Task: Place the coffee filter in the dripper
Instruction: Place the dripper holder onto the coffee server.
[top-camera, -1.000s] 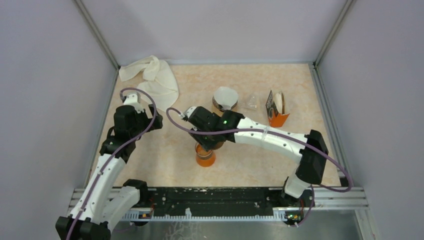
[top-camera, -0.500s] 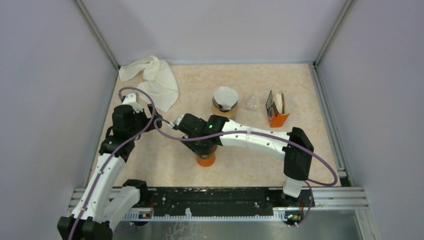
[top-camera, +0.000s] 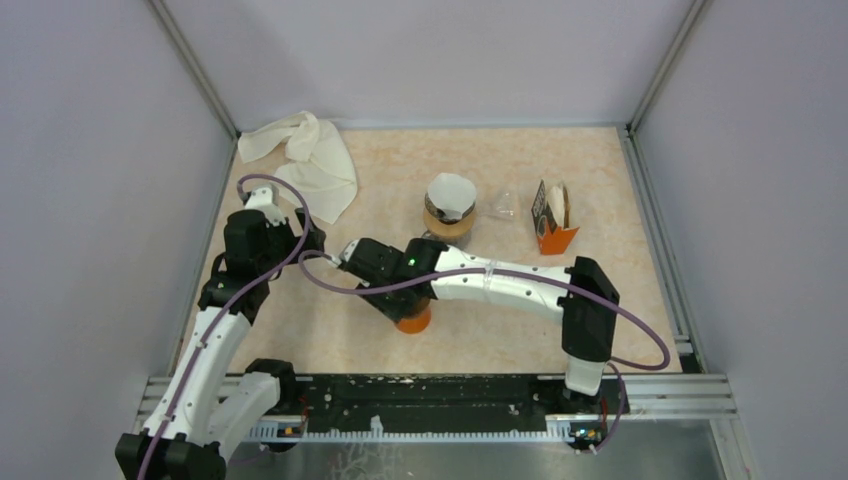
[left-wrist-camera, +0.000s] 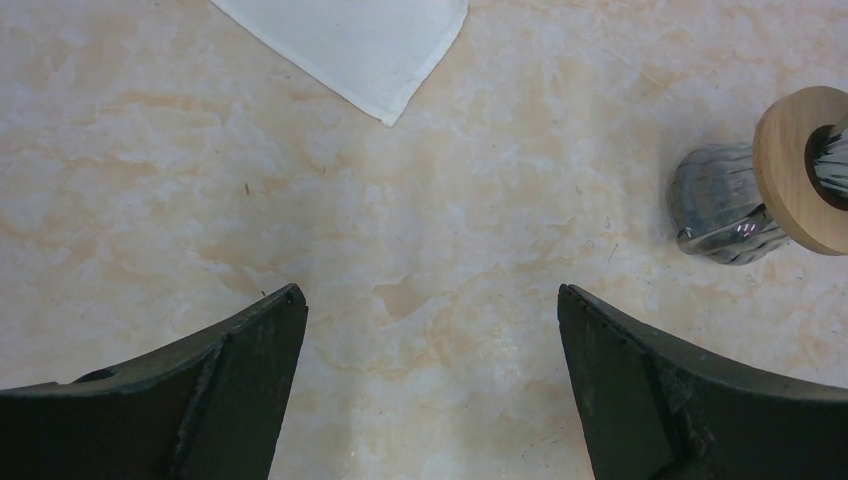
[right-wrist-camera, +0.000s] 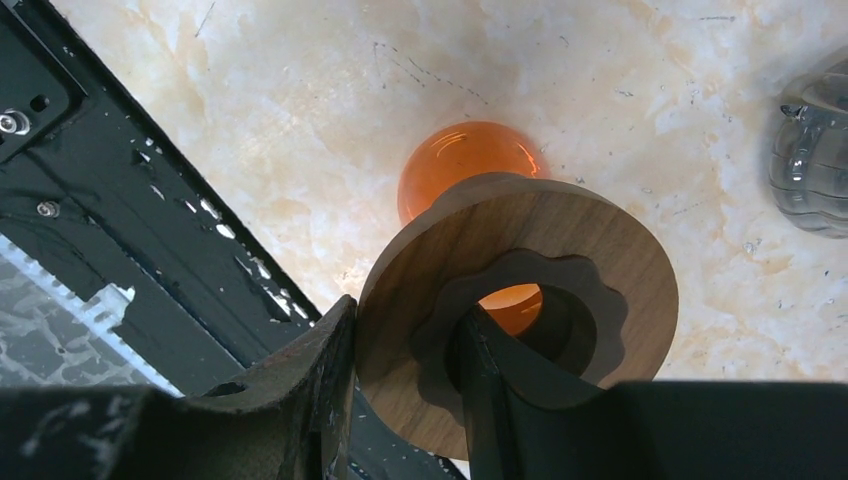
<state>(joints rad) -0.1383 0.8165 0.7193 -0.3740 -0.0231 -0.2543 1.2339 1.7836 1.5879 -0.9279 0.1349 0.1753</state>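
Note:
The dripper is orange glass (right-wrist-camera: 462, 160) with a round wooden collar (right-wrist-camera: 590, 250). It is near the table's front middle in the top view (top-camera: 411, 319). My right gripper (right-wrist-camera: 408, 315) is shut on the collar, one finger in its hole and one outside its rim. It reaches in from the right in the top view (top-camera: 392, 298). White paper filters stand in an orange box (top-camera: 552, 226) at the back right. Another white filter (top-camera: 450, 194) sits open on a wooden-ringed stand. My left gripper (left-wrist-camera: 430, 295) is open and empty over bare table (top-camera: 305, 238).
A crumpled white cloth (top-camera: 308, 158) lies at the back left, with its corner in the left wrist view (left-wrist-camera: 370, 50). A small clear glass piece (top-camera: 505, 205) lies between stand and box. A ribbed glass piece with a wooden ring (left-wrist-camera: 745, 190) is right of the left gripper. A black rail (right-wrist-camera: 120, 200) runs along the near edge.
My right wrist has swung left and toward the near edge, still gripping the dripper, which has hardly shifted. The left arm has barely moved.

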